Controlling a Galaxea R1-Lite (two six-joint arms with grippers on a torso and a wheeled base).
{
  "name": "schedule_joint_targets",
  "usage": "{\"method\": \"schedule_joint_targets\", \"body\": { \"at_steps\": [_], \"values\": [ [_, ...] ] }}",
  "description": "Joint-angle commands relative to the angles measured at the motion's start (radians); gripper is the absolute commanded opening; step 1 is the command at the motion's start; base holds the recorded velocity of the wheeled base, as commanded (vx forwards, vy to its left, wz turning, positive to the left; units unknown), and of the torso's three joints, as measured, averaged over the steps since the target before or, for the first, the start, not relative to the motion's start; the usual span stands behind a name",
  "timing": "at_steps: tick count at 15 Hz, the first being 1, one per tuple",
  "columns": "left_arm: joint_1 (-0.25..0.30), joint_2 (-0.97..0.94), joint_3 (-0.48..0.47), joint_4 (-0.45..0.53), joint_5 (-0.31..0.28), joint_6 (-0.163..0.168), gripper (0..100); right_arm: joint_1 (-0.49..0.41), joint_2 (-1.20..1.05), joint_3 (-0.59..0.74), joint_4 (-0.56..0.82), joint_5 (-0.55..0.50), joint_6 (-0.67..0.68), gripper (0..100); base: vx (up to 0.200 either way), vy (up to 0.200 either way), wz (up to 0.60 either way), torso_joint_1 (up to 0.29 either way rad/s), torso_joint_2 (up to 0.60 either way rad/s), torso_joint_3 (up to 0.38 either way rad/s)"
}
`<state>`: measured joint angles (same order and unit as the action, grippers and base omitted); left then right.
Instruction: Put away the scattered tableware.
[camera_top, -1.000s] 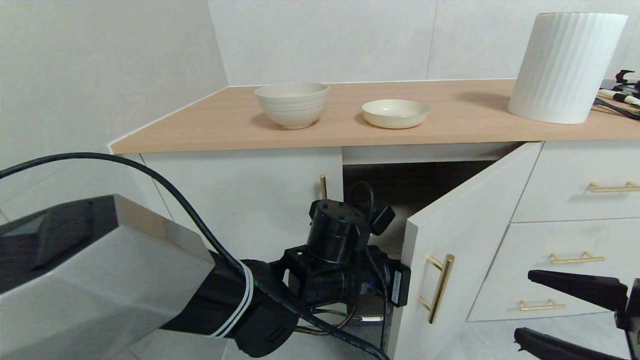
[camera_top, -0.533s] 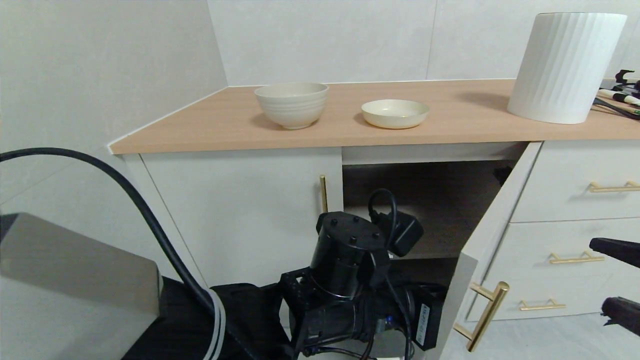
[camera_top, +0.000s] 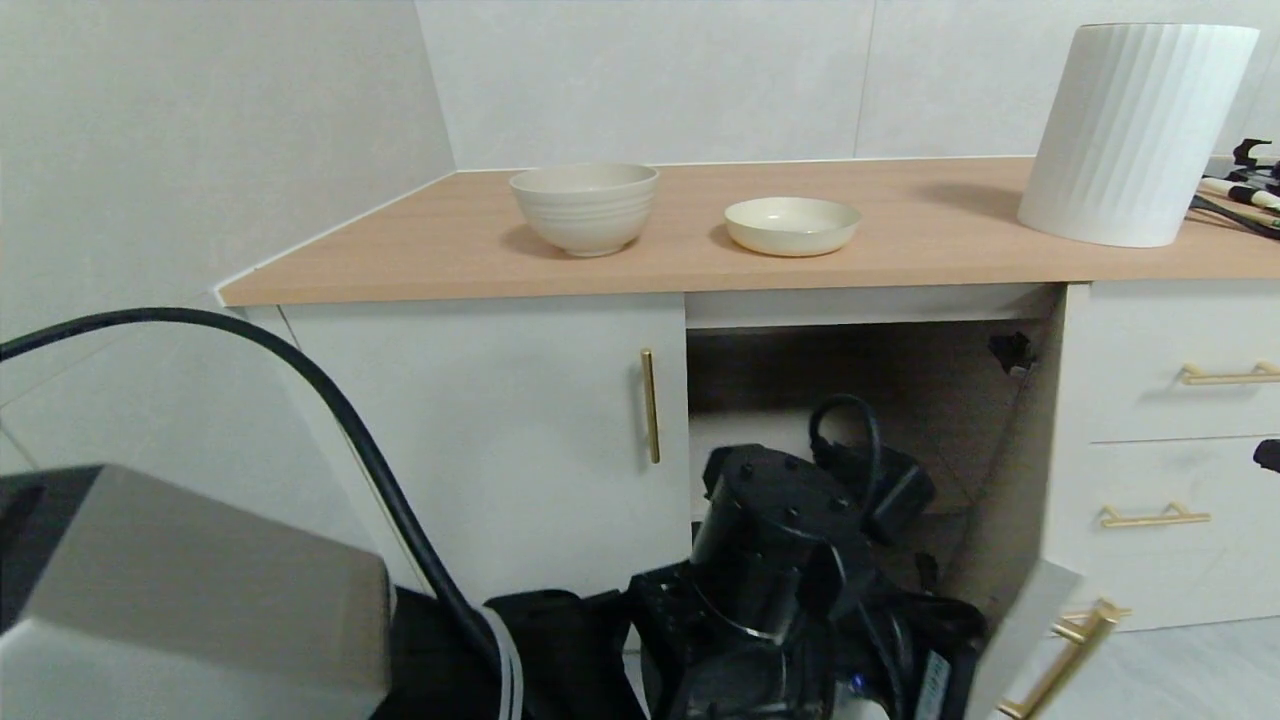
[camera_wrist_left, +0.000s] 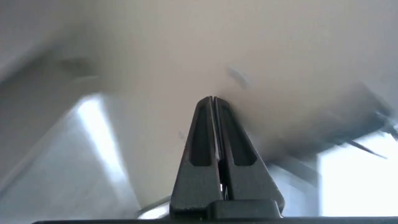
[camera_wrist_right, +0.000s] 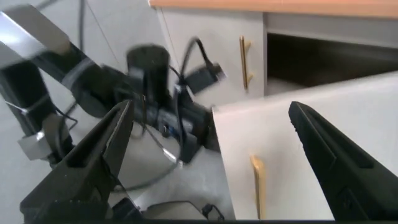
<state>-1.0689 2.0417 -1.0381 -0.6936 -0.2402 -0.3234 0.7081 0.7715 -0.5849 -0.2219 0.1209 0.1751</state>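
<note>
While our left end effector pinches together and right end effector gapes, we see a ribbed cream bowl near a shallow dish.

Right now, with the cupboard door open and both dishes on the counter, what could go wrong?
The left arm's wrist sits low in front of the open cabinet, close beside the swung-out door; rising towards the bowl or shallow dish, it might strike the door or counter edge. Its loose cable could snag the door's handle.
</note>
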Motion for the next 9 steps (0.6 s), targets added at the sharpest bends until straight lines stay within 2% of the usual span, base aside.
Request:
{"method": "schedule_joint_targets", "body": {
  "at_steps": [1,4,9],
  "values": [
    [-0.009,0.023,-0.017,-0.001,0.007,0.001,0,0.001,-0.006,-0.003,-0.001,0.002,0.000,100,0.000,0.000,0.00,0.000,0.00,0.000],
    [-0.009,0.022,0.004,-0.001,0.065,0.000,0,0.001,0.002,0.002,0.001,0.002,0.000,100,0.000,0.000,0.00,0.000,0.00,0.000],
    [-0.016,0.020,0.012,-0.004,0.070,0.000,0,0.001,0.003,0.004,0.001,0.002,0.001,100,0.000,0.000,0.00,0.000,0.00,0.000]
  ]
}}
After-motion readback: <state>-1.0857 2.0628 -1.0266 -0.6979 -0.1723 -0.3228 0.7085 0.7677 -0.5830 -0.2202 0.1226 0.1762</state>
